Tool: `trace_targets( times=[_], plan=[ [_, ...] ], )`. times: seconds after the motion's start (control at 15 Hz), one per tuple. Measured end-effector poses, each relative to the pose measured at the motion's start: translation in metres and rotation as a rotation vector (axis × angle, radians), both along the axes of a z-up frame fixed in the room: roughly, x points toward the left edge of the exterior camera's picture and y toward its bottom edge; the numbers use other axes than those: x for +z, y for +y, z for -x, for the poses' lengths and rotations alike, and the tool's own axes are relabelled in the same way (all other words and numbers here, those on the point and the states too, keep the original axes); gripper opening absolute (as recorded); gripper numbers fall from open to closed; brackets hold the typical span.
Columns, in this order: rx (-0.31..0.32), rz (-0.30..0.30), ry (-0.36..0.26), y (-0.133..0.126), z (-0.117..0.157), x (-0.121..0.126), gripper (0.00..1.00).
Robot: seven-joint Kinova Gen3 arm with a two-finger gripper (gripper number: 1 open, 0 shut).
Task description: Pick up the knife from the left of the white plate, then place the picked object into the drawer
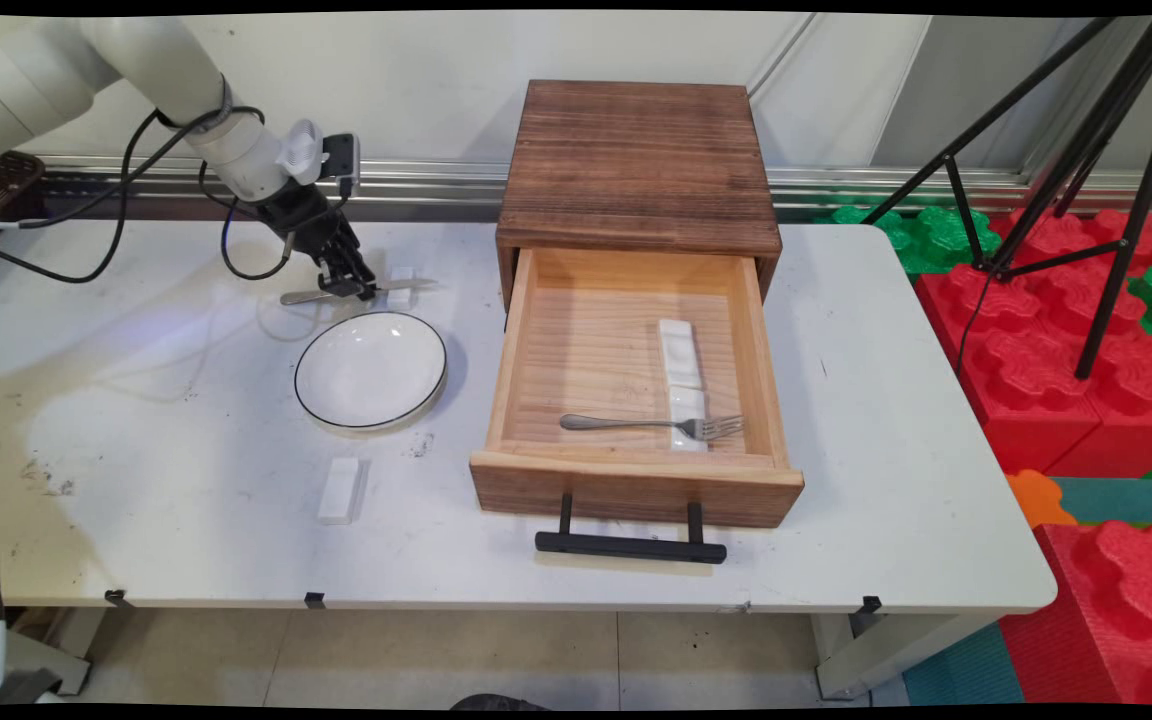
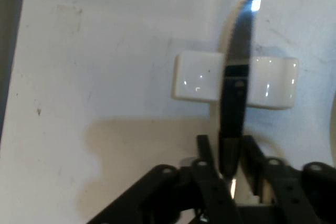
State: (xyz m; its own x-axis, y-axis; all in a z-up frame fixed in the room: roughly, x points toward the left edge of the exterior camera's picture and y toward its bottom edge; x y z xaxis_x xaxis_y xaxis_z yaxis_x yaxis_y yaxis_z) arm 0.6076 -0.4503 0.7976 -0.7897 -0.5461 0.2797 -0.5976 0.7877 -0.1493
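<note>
While the arm reaches in from upper left, the claw (image 1: pixel 348 287) sits low at the worktop's (image 1: pixel 186 450) far left, fingers (image 2: pixel 207 153) closed narrow on a knife (image 2: pixel 236 82). The serrated blade lies across a small white rest (image 2: pixel 194 77) just beyond the claw. A white plate (image 1: pixel 371 370) sits near, on the worktop's near side of the claw. Another white rest (image 1: pixel 339 490) lies closer to the front edge. Right of it, an open wooden drawer (image 1: pixel 506 350) holds two short white rests end to end, with a fork (image 1: pixel 651 424) lying across the nearer one.
</note>
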Motion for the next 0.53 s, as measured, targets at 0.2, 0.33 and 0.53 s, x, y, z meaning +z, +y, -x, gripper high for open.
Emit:
trace_targets(
  times=[0.2, 0.33, 0.53],
  plan=[
    [-0.006, -0.002, -0.001, 0.0026, -0.0002, 0.0005, 0.0],
    [-0.008, -0.006, -0.001, 0.0049, -0.0009, 0.0007, 0.0],
    [-0.007, -0.008, 0.0, 0.0079, -0.0021, 0.0018, 0.0]
  ],
)
